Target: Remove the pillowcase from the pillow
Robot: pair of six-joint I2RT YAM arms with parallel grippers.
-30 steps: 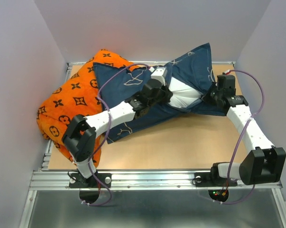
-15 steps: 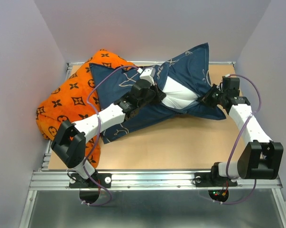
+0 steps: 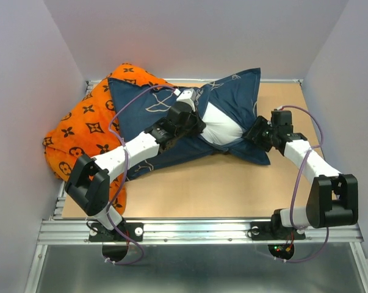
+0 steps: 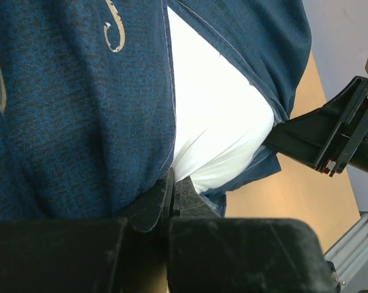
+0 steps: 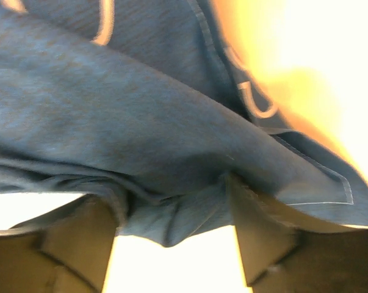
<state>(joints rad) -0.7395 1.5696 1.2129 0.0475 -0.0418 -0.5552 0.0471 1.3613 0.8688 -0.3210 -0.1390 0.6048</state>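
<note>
No words, numbers or brand names can be read in any view; the orange cushion (image 3: 80, 131) bears only black motifs, four-pointed flowers and ringed stars, and some marks may be interlaced letters but are too small to tell; the pillowcase (image 4: 68, 110) carries pale line drawings, one a hook-shaped curl.

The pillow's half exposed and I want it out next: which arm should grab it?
Probably left. The left hand sits at the opening, against the bare pillow, pinching the case edge. The right hand is open by the case at the opening's other side, suited to anchoring.
</note>
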